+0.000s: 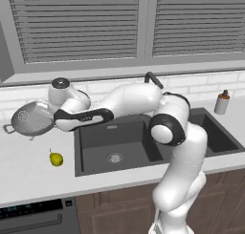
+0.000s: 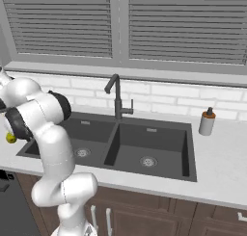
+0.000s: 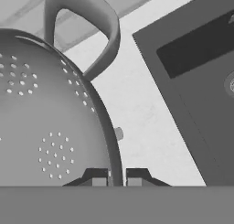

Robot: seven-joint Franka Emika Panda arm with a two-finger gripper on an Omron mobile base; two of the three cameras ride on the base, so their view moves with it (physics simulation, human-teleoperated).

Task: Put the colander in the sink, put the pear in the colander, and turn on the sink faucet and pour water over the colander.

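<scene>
The silver-grey colander (image 1: 29, 118) is on the white counter left of the sink (image 1: 115, 142), tilted so its holed inside faces the camera. My gripper (image 1: 53, 116) is at its right rim. In the hand view my gripper (image 3: 117, 178) is shut on the colander (image 3: 45, 104), the thin rim running between the two fingertips, with one loop handle above. The yellow-green pear (image 1: 56, 158) lies on the counter in front of the colander, apart from it, and peeks out behind the arm (image 2: 9, 137). The faucet (image 2: 116, 98) stands behind the divider of the sink (image 2: 130, 143); no water runs.
A small bottle with an orange top (image 1: 221, 102) stands on the counter right of the sink, near the tiled back wall, also seen as the bottle (image 2: 208, 121). Closed window blinds hang above the counter. The arm reaches across the left basin, hiding most of the faucet (image 1: 153, 79).
</scene>
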